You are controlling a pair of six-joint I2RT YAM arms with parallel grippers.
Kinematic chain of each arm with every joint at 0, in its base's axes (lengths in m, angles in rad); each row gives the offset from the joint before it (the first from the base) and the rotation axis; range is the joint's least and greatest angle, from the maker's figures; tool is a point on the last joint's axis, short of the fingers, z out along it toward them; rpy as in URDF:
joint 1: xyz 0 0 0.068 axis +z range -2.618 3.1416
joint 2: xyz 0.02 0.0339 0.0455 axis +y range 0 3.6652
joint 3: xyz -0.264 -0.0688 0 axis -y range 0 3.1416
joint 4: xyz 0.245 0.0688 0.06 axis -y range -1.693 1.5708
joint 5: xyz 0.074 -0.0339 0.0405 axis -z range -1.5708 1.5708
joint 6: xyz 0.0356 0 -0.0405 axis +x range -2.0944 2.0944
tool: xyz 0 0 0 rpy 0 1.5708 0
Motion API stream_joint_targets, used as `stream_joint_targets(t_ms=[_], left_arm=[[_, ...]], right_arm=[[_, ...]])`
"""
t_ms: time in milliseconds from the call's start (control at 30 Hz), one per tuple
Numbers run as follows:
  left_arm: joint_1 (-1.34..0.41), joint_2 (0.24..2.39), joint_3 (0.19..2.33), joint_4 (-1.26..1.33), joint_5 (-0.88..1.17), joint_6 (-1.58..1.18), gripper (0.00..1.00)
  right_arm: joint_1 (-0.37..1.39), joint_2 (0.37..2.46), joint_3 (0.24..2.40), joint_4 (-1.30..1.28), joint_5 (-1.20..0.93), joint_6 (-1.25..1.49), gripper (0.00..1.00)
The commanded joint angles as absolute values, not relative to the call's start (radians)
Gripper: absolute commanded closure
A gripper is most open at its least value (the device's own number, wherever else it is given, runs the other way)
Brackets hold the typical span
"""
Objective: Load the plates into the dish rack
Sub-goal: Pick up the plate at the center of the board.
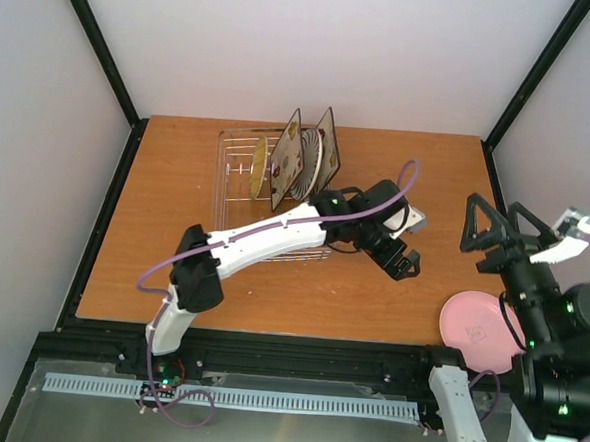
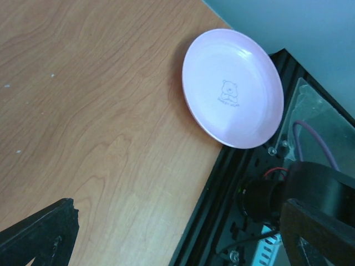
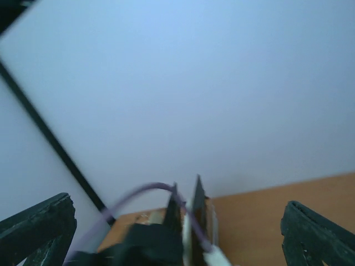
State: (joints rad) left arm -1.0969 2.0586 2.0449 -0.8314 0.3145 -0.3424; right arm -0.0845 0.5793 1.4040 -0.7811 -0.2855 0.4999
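The silver wire dish rack (image 1: 237, 147) stands at the back centre of the table. Four plates stand upright in it: the round tan woven one (image 1: 259, 167), the square floral one (image 1: 287, 154), the round striped one (image 1: 320, 150) and a second square one. The round pink plate (image 1: 477, 330) lies flat at the near right, overhanging the table edge; it also shows in the left wrist view (image 2: 233, 88). My left gripper (image 1: 405, 263) is open and empty above the table, between the rack and the pink plate. My right gripper (image 1: 497, 233) is open and empty, raised above the pink plate.
The black frame rail (image 2: 222, 194) runs along the table's near edge beside the pink plate. The right arm's base (image 1: 557, 367) stands close to that plate. In the right wrist view the racked plates (image 3: 195, 213) show edge-on behind the left arm and its purple cable (image 3: 133, 197).
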Motion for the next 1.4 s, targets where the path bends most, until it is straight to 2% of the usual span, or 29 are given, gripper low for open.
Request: stream_joint_targets(t_ms=[0,200,367,500,600,733,800,867,967,1067,1167,1367], left_arm=[[-1.102,2.172,2.161,-0.851,0.377,-0.370,0.00],[-1.159,2.380,2.430,-0.937,0.396,-0.378,0.00],[-1.163,2.377,2.351,-0.832,0.373,-0.403,0.00],[-1.169,2.466,2.436,-0.831,0.438,-0.427,0.01],[-1.182,2.457,2.431,-0.826,0.420,-0.409,0.01],[-1.154,2.306,2.276,-0.818,0.271,-0.438,0.00],[-1.095,2.146,2.059,-0.730,0.244,-0.495,0.00],[-1.006,1.945,1.731,-0.581,0.248,-0.562,0.00],[-0.853,1.693,1.474,-0.475,0.263,-0.597,0.00],[-0.750,1.604,1.437,-0.525,0.246,-0.536,0.00],[-0.696,1.551,1.438,-0.569,0.224,-0.496,0.00],[-0.607,1.426,1.324,-0.506,0.276,-0.503,0.00]], right_arm=[[-0.089,0.552,1.406,-0.673,-0.428,0.497,0.00],[-0.089,0.646,1.552,-0.753,-0.437,0.415,0.00],[-0.078,0.728,1.682,-0.944,-0.252,0.339,0.00],[-0.075,0.743,1.696,-0.997,-0.183,0.363,0.00],[-0.075,0.777,1.688,-1.074,-0.158,0.361,0.00],[-0.075,0.808,1.674,-1.269,0.084,0.389,0.00],[-0.075,0.865,1.691,-1.382,0.159,0.396,0.00],[-0.074,0.923,1.676,-1.495,0.221,0.434,0.04],[-0.078,0.946,1.491,-1.510,0.194,0.482,0.14],[-0.078,0.983,1.279,-1.504,0.103,0.571,0.22],[-0.079,0.997,1.119,-1.437,0.133,0.624,0.30],[-0.099,1.105,1.010,-1.345,0.201,0.715,0.36]])
